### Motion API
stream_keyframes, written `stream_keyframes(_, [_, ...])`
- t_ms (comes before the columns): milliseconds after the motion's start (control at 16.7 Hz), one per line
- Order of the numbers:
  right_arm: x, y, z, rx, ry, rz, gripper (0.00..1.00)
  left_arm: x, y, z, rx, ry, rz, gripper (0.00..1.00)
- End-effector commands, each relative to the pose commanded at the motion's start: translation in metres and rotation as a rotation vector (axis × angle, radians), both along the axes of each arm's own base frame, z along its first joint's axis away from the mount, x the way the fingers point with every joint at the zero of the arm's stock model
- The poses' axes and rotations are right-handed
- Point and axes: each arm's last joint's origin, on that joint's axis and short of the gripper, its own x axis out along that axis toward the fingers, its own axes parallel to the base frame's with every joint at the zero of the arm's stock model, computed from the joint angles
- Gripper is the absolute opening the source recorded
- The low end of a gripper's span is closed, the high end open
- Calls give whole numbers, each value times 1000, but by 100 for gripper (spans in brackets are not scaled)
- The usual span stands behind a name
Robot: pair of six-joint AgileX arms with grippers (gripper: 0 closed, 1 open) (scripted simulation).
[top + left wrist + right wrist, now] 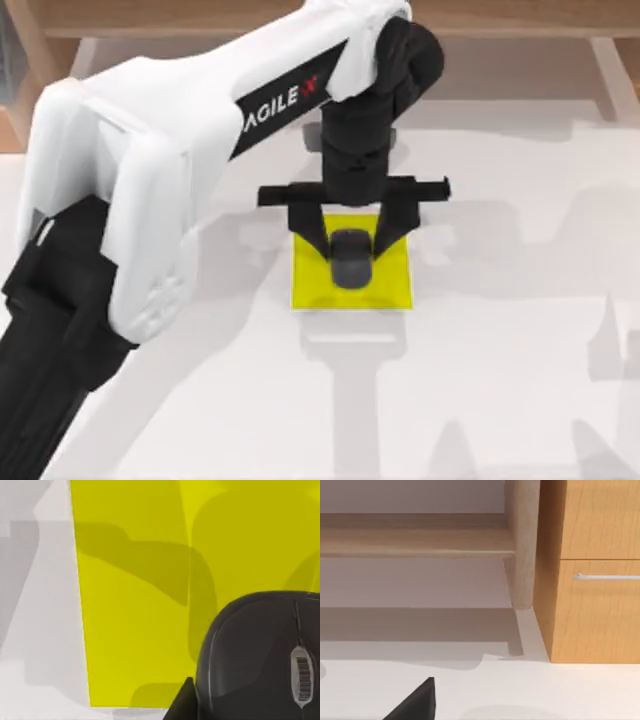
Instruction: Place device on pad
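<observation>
Device (351, 258), a small dark grey-black rounded oval object shaped like a computer mouse, is lying on the flat thin bright yellow square pad (391, 289), near the pad's middle, with a ribbed scroll wheel showing in the left wrist view. The left gripper (352, 228) of the white-and-black AgileX arm is hanging directly above it, its two black fingers closed against the sides of the device, gripping it. The pad is lying on the white bench (500, 380). The gripper body is covering the pad's far edge. The right wrist view is showing a wooden cabinet (595, 580).
</observation>
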Motion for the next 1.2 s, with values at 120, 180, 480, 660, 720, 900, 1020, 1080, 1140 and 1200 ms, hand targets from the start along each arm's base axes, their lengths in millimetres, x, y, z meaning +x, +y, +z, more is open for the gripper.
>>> stream_keyframes(120, [0,0,0,0,0,0,100,1,-1,1,-5,-45,-4,0])
stream_keyframes(180, [0,0,0,0,0,0,100,3,-2,1,-6,-72,-5,0])
stream_keyframes(480, [0,0,0,0,0,0,100,6,-4,-7,13,-124,-8,0])
stream_keyframes(660, [0,0,0,0,0,0,100,6,-4,-7,13,-124,-8,0])
stream_keyframes(720, [0,0,0,0,0,0,100,6,-4,-7,13,-124,-8,8])
stream_keyframes(900, [0,0,0,0,0,0,100,6,-4,-7,13,-124,-8,30])
stream_keyframes(1020, [0,0,0,0,0,0,100,6,-4,-7,13,-124,-8,45])
stream_keyframes(1080, [0,0,0,0,0,0,100,6,-4,-7,13,-124,-8,53])
stream_keyframes(1140, [0,0,0,0,0,0,100,6,-4,-7,13,-124,-8,60])
stream_keyframes(1200, [0,0,0,0,0,0,100,6,-4,-7,13,-124,-8,68])
